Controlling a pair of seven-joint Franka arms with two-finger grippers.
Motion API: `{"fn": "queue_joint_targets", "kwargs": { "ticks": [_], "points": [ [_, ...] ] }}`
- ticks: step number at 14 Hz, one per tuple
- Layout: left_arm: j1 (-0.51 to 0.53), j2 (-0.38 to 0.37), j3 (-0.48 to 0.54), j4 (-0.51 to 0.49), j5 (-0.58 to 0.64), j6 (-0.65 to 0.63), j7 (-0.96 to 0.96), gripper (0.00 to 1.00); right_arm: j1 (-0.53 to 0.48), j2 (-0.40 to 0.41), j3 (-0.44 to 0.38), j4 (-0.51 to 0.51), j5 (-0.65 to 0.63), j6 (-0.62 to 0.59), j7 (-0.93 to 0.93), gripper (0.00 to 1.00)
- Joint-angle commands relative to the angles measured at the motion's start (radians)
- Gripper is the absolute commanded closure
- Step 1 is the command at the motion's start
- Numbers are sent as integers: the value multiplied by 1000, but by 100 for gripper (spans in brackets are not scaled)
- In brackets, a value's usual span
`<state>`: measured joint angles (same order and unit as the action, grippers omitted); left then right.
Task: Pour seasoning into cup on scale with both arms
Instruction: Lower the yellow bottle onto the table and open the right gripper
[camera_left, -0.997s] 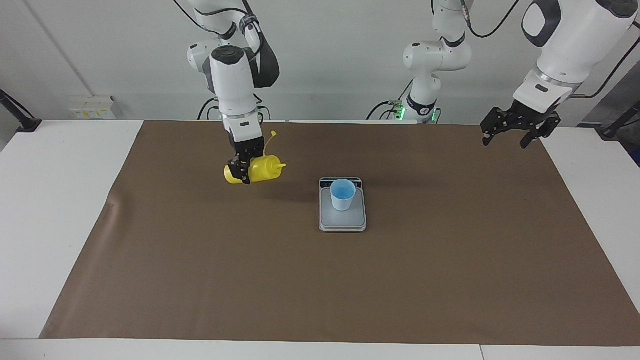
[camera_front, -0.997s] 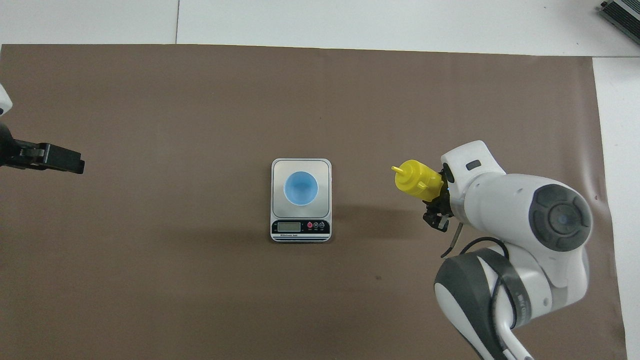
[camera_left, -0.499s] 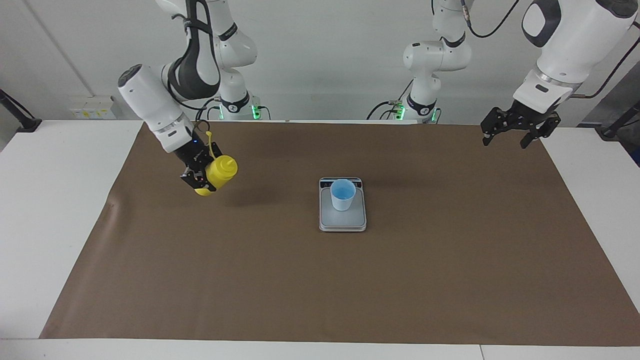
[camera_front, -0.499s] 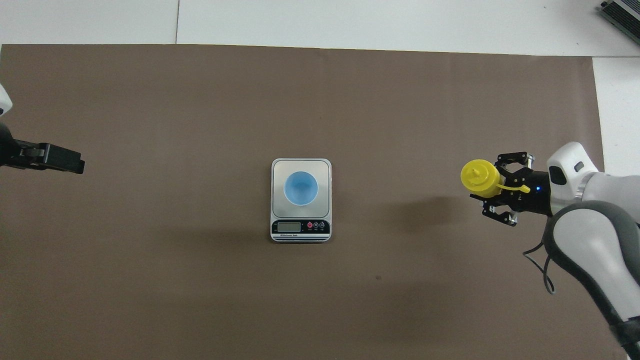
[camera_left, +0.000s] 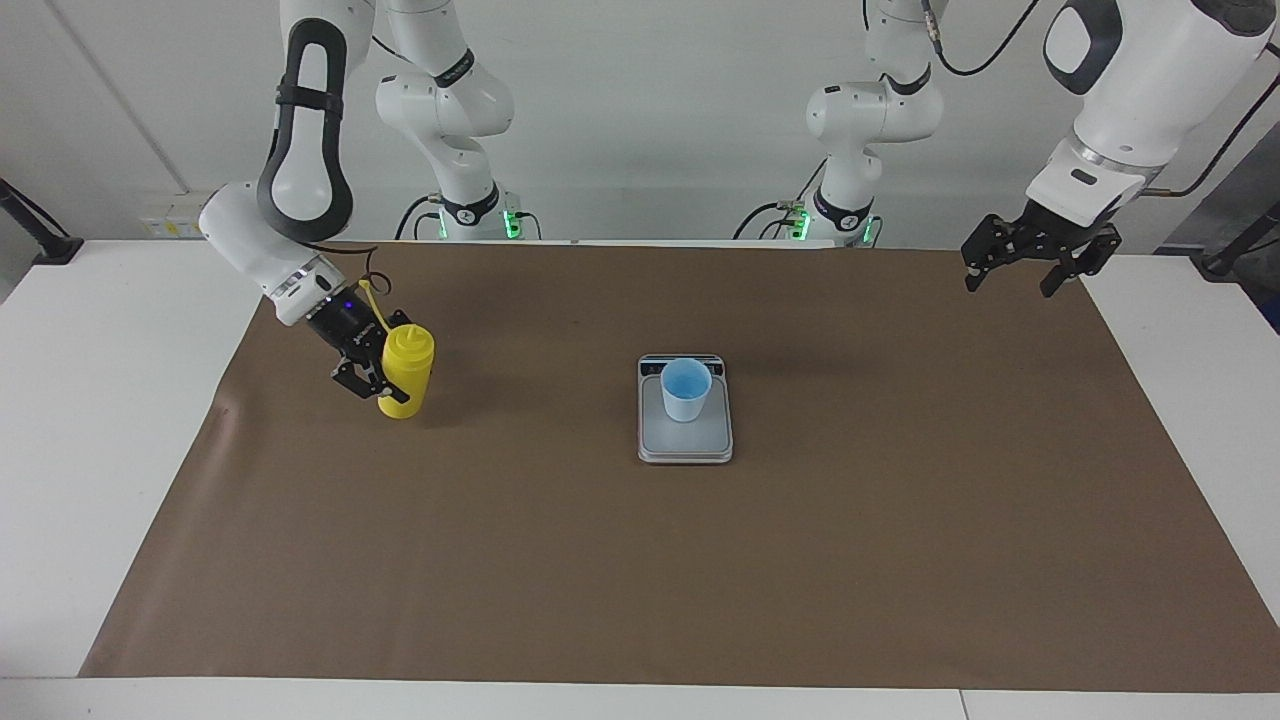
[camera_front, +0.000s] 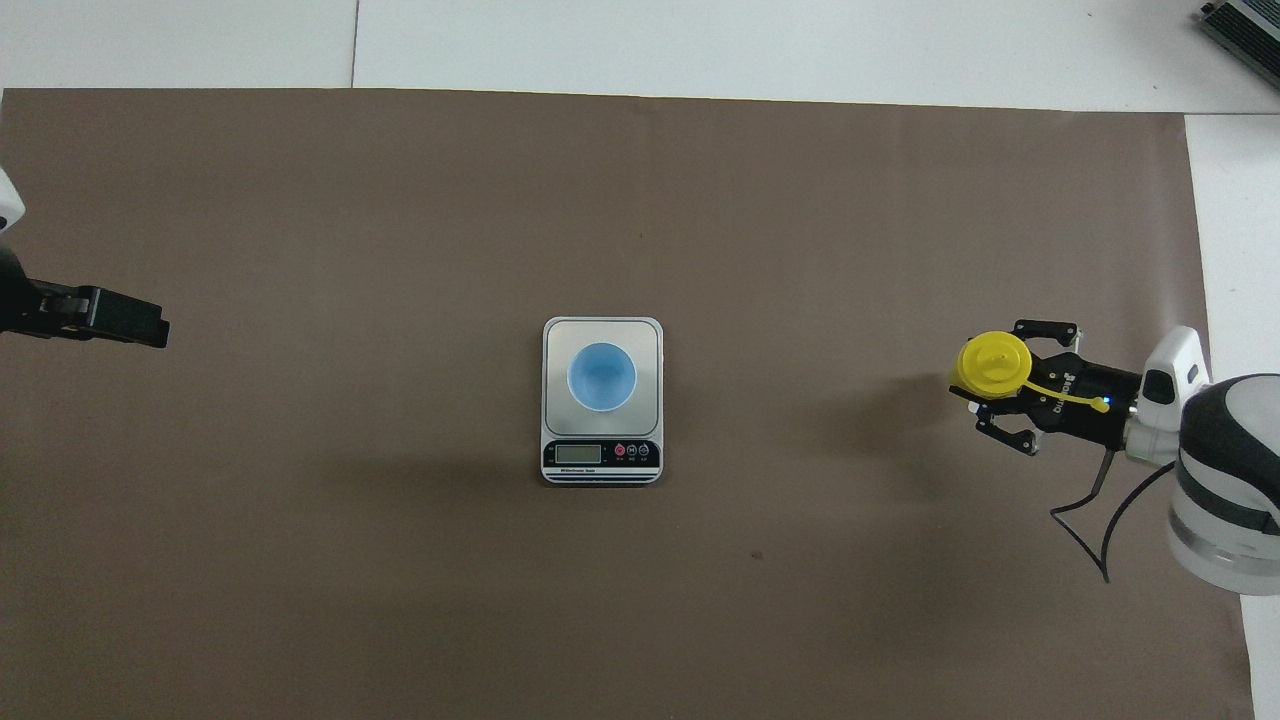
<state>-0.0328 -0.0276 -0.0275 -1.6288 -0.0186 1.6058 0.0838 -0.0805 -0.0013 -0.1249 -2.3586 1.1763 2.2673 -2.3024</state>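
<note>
The yellow seasoning bottle (camera_left: 407, 362) is held upright in the air over the brown mat, toward the right arm's end of the table; it also shows in the overhead view (camera_front: 990, 360). Its tethered cap hangs loose. My right gripper (camera_left: 378, 386) (camera_front: 1002, 385) is shut on the bottle's side. The light-blue cup (camera_left: 686, 390) (camera_front: 601, 376) stands upright on the silver-grey scale (camera_left: 686, 447) (camera_front: 600, 456) at the mat's middle, well apart from the bottle. My left gripper (camera_left: 1008, 284) (camera_front: 150, 325) is open and empty, waiting in the air over the mat's edge at the left arm's end.
A brown mat (camera_left: 640, 560) covers most of the white table (camera_left: 110, 420). The white bases of my two arms, with green lights (camera_left: 850, 190), stand at the robots' edge of the table.
My right arm has swung the bottle away from the scale toward its own end of the table, turned it from lying sideways to upright, and lowered it toward the mat. The left arm has not moved.
</note>
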Motion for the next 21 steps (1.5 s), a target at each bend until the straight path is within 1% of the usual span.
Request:
{"fn": "queue_joint_targets", "kwargs": {
  "ticks": [1,5,8,9,10,11,17,21],
  "points": [
    [2,-14,-2,-5,19,-12,-12,0,-35,-20,13,-66,129,-28,-95,100],
    [2,-14,-3,-5,19,-12,-12,0,-38,-31,13,-116,213,-29,-97,100],
    [2,-14,-3,-5,19,-12,-12,0,-39,-35,13,-157,249,-29,-113,100],
    [2,-14,-3,-3,19,-12,-12,0,-39,-36,13,-157,264,-32,-114,93],
    [2,-14,-3,-5,19,-12,-12,0,-39,-36,13,-157,281,-35,-114,25],
    [2,-14,-3,-5,19,-12,-12,0,-38,-37,13,-157,282,-35,-115,0],
    [2,-14,-3,-5,19,-12,-12,0,-47,-40,10,-160,281,-35,-129,0],
    [2,-14,-3,-5,19,-12,-12,0,-61,-40,8,-163,252,-28,-130,0]
  ]
}}
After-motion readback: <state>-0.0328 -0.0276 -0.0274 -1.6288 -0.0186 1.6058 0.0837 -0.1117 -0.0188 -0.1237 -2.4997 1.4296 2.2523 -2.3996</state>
